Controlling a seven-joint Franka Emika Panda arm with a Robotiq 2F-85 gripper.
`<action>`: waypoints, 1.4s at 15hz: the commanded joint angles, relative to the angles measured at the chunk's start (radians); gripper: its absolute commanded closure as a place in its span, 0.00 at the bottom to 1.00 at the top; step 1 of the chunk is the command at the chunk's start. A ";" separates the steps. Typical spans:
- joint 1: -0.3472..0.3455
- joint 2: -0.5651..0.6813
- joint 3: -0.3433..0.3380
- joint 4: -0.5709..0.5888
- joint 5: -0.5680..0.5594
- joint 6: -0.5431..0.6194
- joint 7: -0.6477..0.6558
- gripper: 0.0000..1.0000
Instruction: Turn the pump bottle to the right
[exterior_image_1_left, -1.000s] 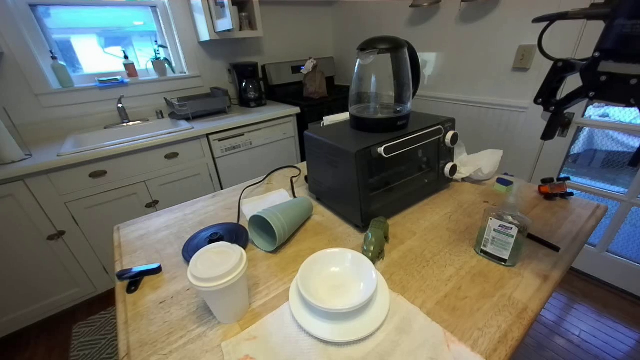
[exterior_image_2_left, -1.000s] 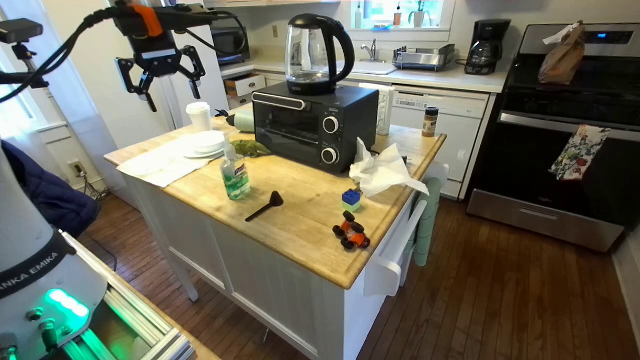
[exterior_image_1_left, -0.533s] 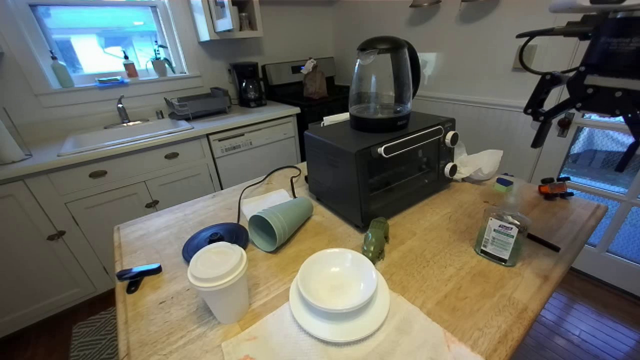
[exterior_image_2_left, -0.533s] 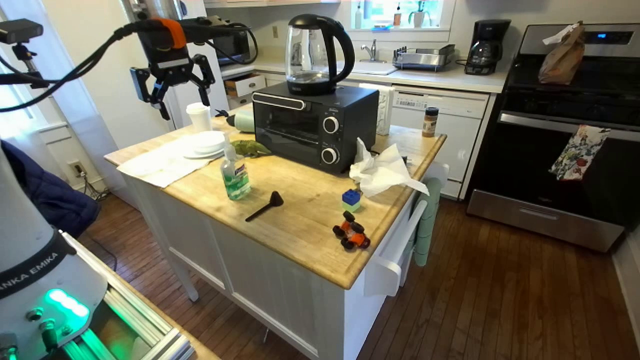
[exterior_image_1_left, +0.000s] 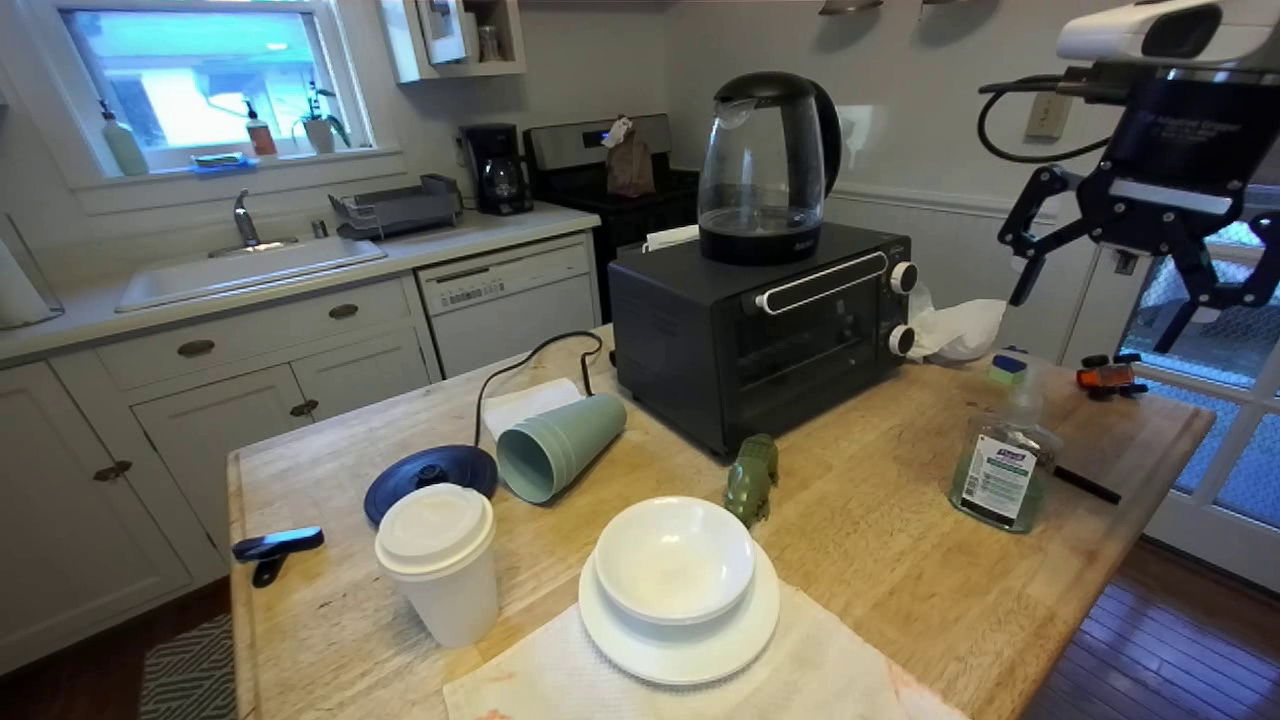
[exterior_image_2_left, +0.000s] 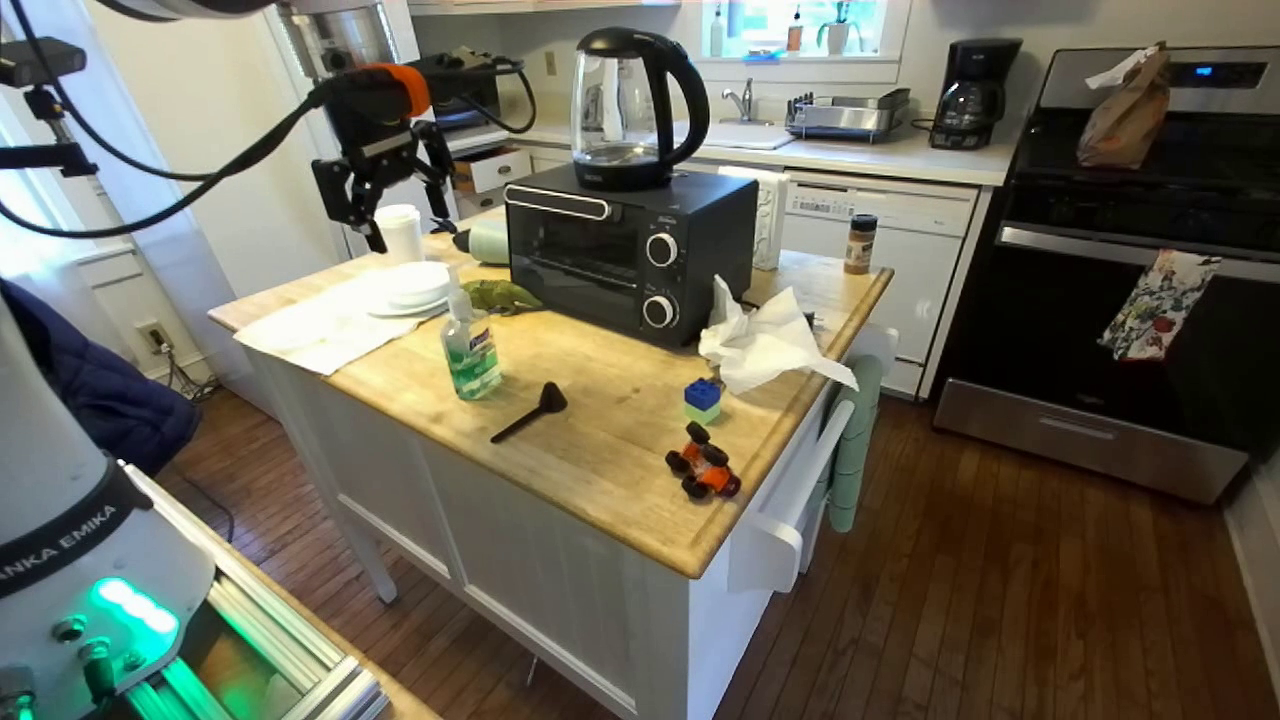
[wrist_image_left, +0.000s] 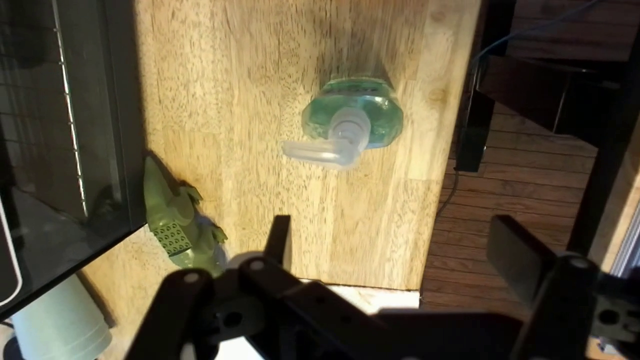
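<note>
The pump bottle (exterior_image_1_left: 1000, 478) stands upright on the wooden table in both exterior views (exterior_image_2_left: 472, 358). It is translucent green with a clear pump top. One broad face with a white label shows in an exterior view. In the wrist view the bottle (wrist_image_left: 381, 114) is seen from above, with its pump spout pointing left toward the black oven. My gripper (wrist_image_left: 392, 225) is open and empty, its fingers wide apart. In both exterior views the gripper (exterior_image_1_left: 1097, 308) hangs in the air above the table's height, apart from the bottle.
A black toaster oven (exterior_image_1_left: 760, 350) with a glass kettle (exterior_image_1_left: 765, 170) on top stands beside the bottle. A green toy crocodile (wrist_image_left: 185, 220), white bowl (exterior_image_1_left: 675, 560), dark brush (exterior_image_2_left: 535, 412), toy blocks (exterior_image_2_left: 702, 402) and orange toy car (exterior_image_2_left: 704, 465) lie around. The table edge (wrist_image_left: 442, 165) is near the bottle.
My gripper has moved lower and toward the table, leftward in one exterior picture and rightward in another. It has also turned somewhat. The bottle has not moved.
</note>
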 joint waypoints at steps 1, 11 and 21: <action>-0.004 0.061 -0.007 0.001 0.034 0.062 -0.117 0.00; -0.037 0.147 0.036 0.000 0.051 0.106 -0.218 0.00; -0.046 0.201 0.024 0.000 0.046 0.168 -0.395 0.00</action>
